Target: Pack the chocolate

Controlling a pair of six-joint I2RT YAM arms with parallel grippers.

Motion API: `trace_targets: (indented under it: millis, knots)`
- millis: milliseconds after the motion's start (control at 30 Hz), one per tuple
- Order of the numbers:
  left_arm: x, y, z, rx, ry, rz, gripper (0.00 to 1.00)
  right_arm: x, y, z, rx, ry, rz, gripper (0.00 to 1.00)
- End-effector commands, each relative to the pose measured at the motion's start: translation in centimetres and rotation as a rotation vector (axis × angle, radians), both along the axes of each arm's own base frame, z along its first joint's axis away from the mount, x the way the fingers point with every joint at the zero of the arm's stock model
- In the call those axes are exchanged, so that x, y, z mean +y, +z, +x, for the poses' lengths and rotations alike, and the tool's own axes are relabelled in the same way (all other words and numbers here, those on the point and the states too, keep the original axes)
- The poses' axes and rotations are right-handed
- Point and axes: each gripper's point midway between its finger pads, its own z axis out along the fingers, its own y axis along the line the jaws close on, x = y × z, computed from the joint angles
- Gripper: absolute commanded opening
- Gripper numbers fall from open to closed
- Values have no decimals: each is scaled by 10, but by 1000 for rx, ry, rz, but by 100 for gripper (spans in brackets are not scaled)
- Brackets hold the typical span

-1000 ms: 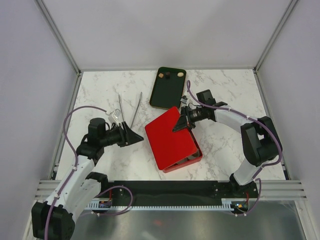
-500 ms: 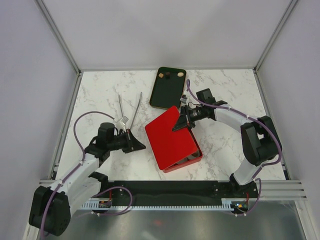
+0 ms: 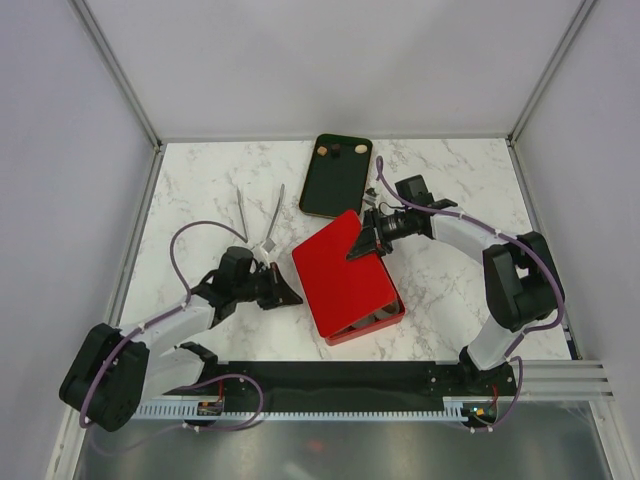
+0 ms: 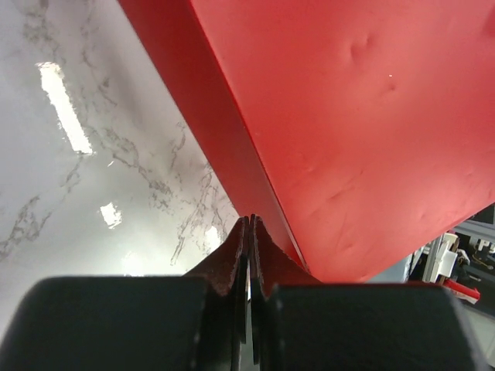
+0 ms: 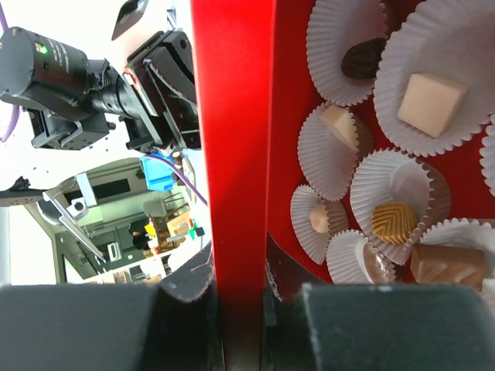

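A red box (image 3: 385,320) lies mid-table with its red lid (image 3: 345,280) tilted over it. My right gripper (image 3: 368,243) is shut on the lid's far corner edge (image 5: 232,139). Under the lid, the right wrist view shows chocolate in white paper cups: a cream cube (image 5: 431,103), a dark piece (image 5: 363,58), a tan ridged piece (image 5: 394,222). More chocolate (image 3: 322,151) sits on the black tray (image 3: 335,190). My left gripper (image 3: 293,297) is shut with nothing in it, its tips (image 4: 249,224) right beside the lid's left edge (image 4: 371,116).
Metal tongs (image 3: 258,215) lie on the marble left of the tray, just behind the left arm. The black tray stands at the back, close to the lid's raised corner. Frame posts and white walls bound the table.
The left gripper closed and moved right and toward the near side, up to the lid's left edge. The right gripper kept hold of the lid, nearly still.
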Motion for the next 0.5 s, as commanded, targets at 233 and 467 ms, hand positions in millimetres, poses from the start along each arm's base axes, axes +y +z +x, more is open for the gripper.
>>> trace_targets:
  millis: [233,467]
  knots:
    - [-20,18,19,-83,8,-37,3,0,20,7,-51,14,45,6]
    - [-26,16,15,-79,-8,-34,3,-3,14,5,-53,17,24,13]
